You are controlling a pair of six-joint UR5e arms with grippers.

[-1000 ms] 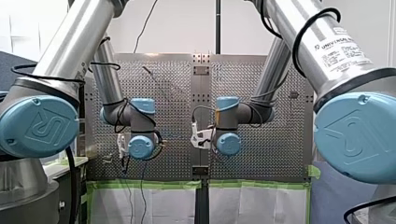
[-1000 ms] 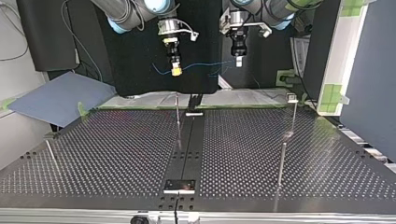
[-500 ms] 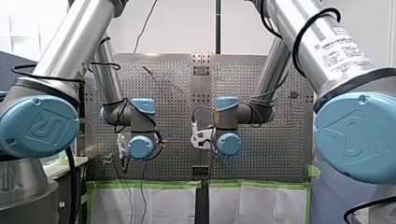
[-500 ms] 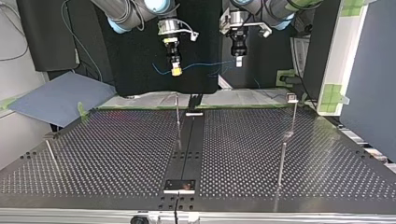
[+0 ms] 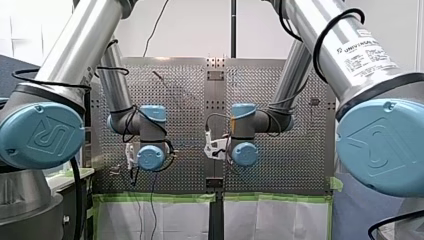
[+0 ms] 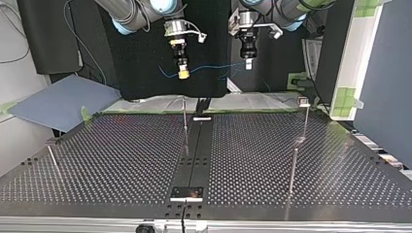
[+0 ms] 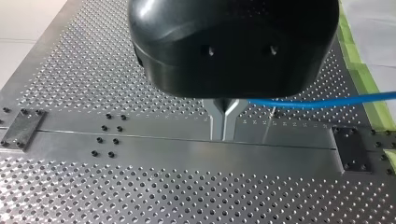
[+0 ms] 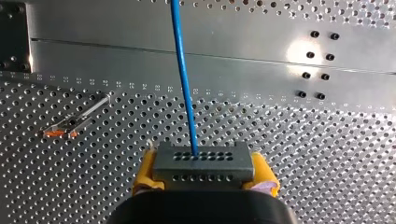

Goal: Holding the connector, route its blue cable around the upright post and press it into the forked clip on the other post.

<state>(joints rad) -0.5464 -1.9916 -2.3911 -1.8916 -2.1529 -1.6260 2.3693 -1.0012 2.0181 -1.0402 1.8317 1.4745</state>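
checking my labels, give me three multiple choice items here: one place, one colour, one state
1. Where is the connector? A in a box B between my right gripper's pads C on a shelf
2. What colour is the cable? A red B green C blue
3. How is the cable? A strung clear of the upright post B knotted C cut
B: yellow pads clamp it in the right wrist view. C: both wrist views show blue. A: the top view shows it in the air.
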